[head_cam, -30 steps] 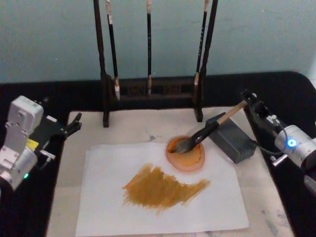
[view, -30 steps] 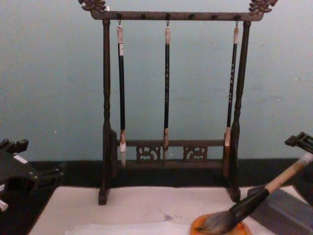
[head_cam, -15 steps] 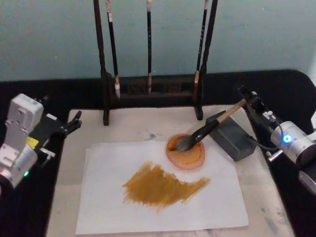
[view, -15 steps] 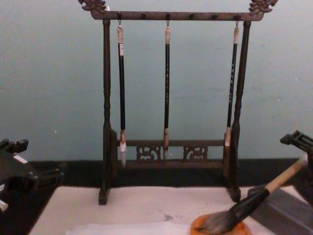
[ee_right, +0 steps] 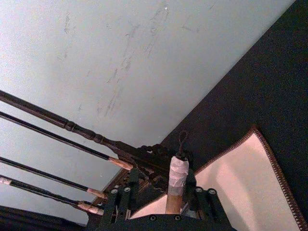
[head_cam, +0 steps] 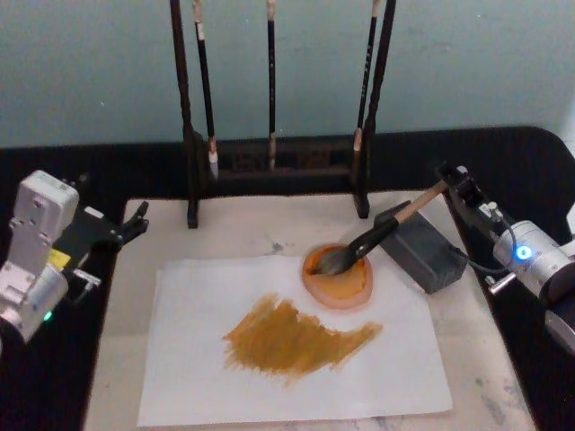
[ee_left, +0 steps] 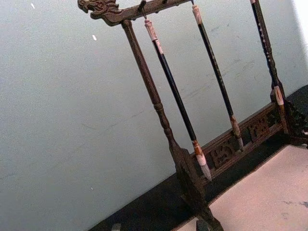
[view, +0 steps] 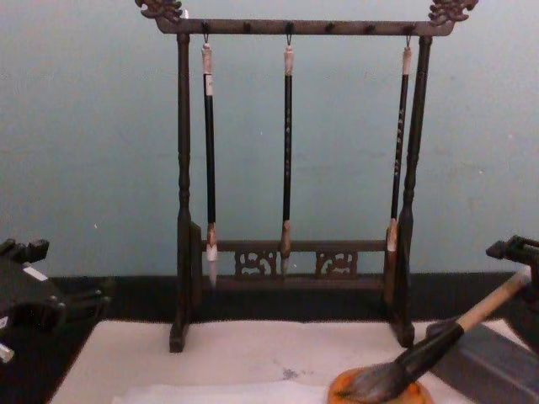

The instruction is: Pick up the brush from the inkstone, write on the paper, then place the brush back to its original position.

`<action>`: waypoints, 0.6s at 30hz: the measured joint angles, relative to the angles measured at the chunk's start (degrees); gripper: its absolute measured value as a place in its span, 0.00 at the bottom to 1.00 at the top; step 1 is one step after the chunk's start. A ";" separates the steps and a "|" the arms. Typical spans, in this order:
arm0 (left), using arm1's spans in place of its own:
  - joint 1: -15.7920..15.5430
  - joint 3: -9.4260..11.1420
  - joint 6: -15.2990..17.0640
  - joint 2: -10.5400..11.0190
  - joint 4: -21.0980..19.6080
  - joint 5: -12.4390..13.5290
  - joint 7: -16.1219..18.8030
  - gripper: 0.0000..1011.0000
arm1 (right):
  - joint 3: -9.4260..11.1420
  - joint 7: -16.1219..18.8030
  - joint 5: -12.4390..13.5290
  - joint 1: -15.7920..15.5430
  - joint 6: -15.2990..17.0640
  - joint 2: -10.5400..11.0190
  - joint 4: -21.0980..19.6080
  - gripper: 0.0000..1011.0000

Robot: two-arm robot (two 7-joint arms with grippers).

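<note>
Pick-up step: brush [head_cam: 377, 235] bristles in inkstone [head_cam: 346, 301], paper [head_cam: 198, 296] already painted. Right gripper [ee_right: 165, 193] straddles handle end, seemingly unclamped. Next: finish closing and lift the brush. Left gripper [head_cam: 135, 224] parked.

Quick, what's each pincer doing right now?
Left pincer: open, holding nothing.
Right pincer: closing, its fingers either side of the brush handle's end, with a gap showing on one side.

In the chest view we lose most of the inkstone [view: 338, 392] and the paper [view: 210, 395] below the bottom edge, and part of the right hand [view: 512, 250] past the right edge. In its wrist view, the hand's body hides the brush [ee_right: 177, 175] along its lower handle.
</note>
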 joint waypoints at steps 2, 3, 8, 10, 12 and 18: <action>0.00 0.00 0.00 0.00 0.00 0.00 0.00 1.00 | 0.01 -0.03 0.00 -0.01 0.01 0.00 -0.03 0.53; 0.00 0.00 0.00 0.00 0.00 0.00 0.00 1.00 | 0.01 -0.03 0.00 -0.01 0.01 0.00 -0.03 0.53; 0.00 0.00 0.00 0.00 0.00 0.00 0.00 1.00 | 0.04 -0.07 0.00 -0.04 0.04 0.01 -0.07 0.38; 0.00 0.00 0.00 0.00 0.00 0.00 0.00 1.00 | 0.06 -0.09 0.00 -0.05 0.05 0.01 -0.08 0.29; 0.00 0.00 0.00 0.00 0.00 0.00 0.00 1.00 | 0.06 -0.10 0.00 -0.06 0.06 0.01 -0.09 0.21; 0.00 0.00 0.00 0.00 0.00 0.00 0.00 1.00 | 0.07 -0.12 0.00 -0.09 0.09 0.01 -0.13 0.16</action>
